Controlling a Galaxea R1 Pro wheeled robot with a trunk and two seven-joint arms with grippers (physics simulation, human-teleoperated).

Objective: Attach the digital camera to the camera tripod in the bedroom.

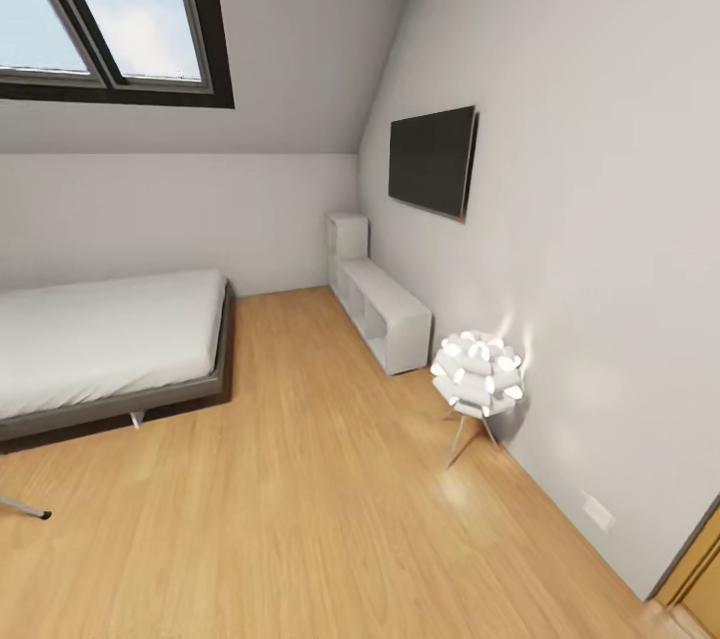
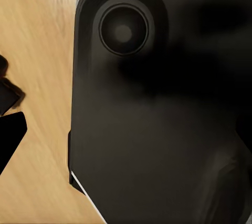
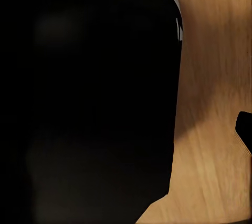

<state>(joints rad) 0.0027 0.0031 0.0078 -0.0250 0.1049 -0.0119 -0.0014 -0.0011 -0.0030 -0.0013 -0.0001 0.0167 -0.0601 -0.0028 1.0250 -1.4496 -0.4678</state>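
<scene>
I am in the bedroom, facing a grey-framed white bed [image 1: 110, 339] under a sloped skylight window [image 1: 110, 9]. A thin silver leg with a dark foot [image 1: 28, 508] pokes in at the left edge of the head view, low on the floor; it looks like a leg of the camera tripod, and the rest of it is out of view. The digital camera is out of view. In the left wrist view a dark fingertip [image 2: 9, 137] sits far out at the edge, and in the right wrist view another fingertip [image 3: 244, 129] does the same. Nothing is between the fingers.
A white petal-ball floor lamp [image 1: 478, 374] glows by the right wall, next to a low white shelf unit [image 1: 385, 309] and a wall-mounted black TV [image 1: 432, 159]. Light wood floor [image 1: 300, 499] stretches ahead. Both wrist views look down on my black base [image 2: 157, 108].
</scene>
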